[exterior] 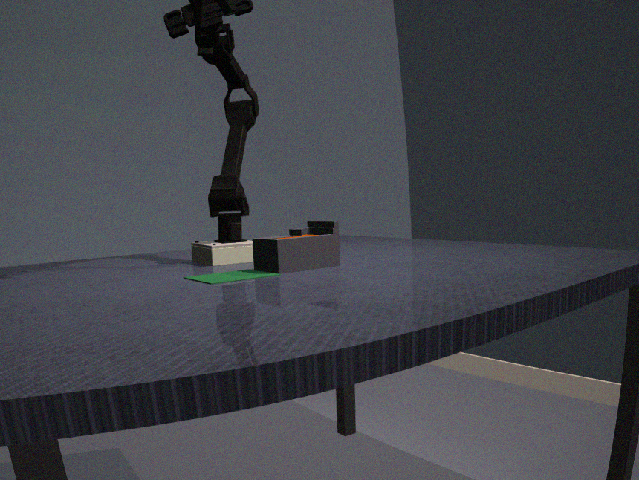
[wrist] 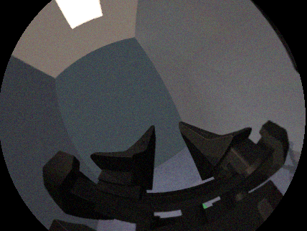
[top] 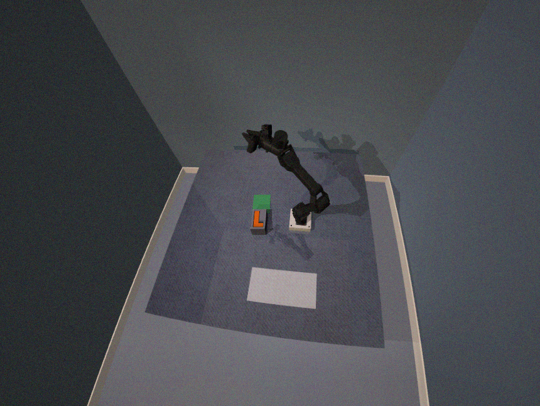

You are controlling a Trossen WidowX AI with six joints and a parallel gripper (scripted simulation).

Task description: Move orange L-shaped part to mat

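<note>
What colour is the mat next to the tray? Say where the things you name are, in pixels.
The mat (top: pixel 262 202) (exterior: pixel 231 276) is green; the top view shows it best.

A plain, bare-walled room, much like a robotics lab or test room, though nothing names it. Pale skirting (top: pixel 404 262) (exterior: pixel 542 373) runs along the walls, and a black robot arm (top: pixel 301 172) (exterior: pixel 235 147) stands on the table (top: pixel 279 325) (exterior: pixel 310 369), inward from its curved edge.
</note>
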